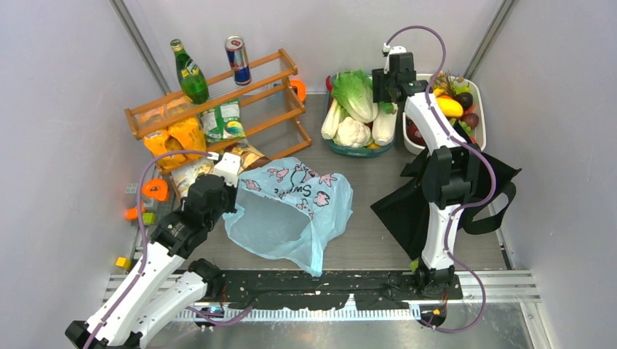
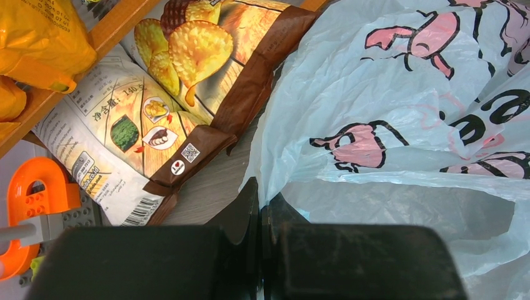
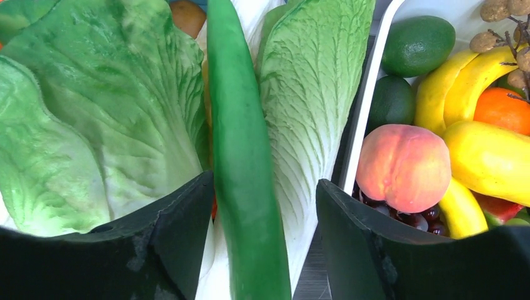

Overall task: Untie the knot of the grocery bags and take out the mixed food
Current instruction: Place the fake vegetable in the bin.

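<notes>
**Left to right.** The left gripper (image 2: 260, 215) presses its jaws together on the rim of the blue bag (image 1: 291, 207), just beside a crisp packet (image 2: 187, 94). We judge a slow, gentle lift best, since the thin plastic could tear. The bag lies mid-table, crumpled, its mouth gaping and no knot showing. At far right, the right gripper (image 3: 265, 181) hangs with jaws spread around a glossy cucumber (image 3: 240, 125) lying among cabbage (image 3: 112, 112) leaves in the vegetable tray (image 1: 342, 149). We would withdraw straight upward.

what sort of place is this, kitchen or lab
Probably a lab test cell: bare grey walls, arms bolted to a rail, a wooden rack and vegetable tray staged as groceries.
</notes>
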Available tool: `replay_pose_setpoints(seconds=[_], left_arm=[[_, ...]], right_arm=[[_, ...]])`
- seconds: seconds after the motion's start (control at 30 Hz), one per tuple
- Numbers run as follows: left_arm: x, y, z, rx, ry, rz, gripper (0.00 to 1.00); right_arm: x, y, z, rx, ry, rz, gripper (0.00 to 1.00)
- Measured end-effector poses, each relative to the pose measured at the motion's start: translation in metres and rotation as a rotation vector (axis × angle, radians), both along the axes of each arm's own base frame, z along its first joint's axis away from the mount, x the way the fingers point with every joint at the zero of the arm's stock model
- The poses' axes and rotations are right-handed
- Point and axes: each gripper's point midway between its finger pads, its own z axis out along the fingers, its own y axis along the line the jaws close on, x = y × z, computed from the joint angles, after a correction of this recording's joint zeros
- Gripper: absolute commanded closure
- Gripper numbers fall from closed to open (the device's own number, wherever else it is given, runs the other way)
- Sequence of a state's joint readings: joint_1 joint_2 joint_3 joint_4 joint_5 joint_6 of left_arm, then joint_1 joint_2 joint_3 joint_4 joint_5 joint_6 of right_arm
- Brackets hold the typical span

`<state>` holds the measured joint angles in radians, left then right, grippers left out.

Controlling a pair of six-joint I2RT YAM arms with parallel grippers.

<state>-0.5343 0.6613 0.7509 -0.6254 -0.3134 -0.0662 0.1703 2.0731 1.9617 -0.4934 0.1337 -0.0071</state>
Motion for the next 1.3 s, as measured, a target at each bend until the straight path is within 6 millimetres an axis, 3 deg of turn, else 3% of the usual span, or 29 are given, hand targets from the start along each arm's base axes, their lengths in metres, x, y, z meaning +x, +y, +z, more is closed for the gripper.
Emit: replay_pose_setpoints(seconds=[0.5,0.7,0.93,1.07,1.2,1.3], left_arm=[[-0.001,-0.002,0.0,-0.005,0.002,-0.009,1.0],[-0.003,-0.007,0.003,-0.031,-0.01,-0.037,1.0],[-0.006,-0.014,0.005,-0.057,-0.008,-0.077,1.0],[-0.007,-0.021,0.006,-0.079,-0.006,-0.109,1.0],[-0.009,-0.03,0.006,-0.102,0.001,-0.149,1.0],[-0.01,-0.035,0.004,-0.116,0.017,-0.172,1.0]], right_arm=[[-0.005,0.006,0.007,0.007,-0.02,0.051,0.22],[-0.03,0.01,0.041,0.028,-0.092,0.079,0.21],[-0.075,0.03,0.093,0.044,-0.219,0.133,0.21],[-0.113,0.066,0.109,0.04,-0.274,0.228,0.22],[-0.169,0.135,0.113,0.043,-0.313,0.421,0.25],[-0.222,0.189,0.109,0.066,-0.323,0.597,0.29]])
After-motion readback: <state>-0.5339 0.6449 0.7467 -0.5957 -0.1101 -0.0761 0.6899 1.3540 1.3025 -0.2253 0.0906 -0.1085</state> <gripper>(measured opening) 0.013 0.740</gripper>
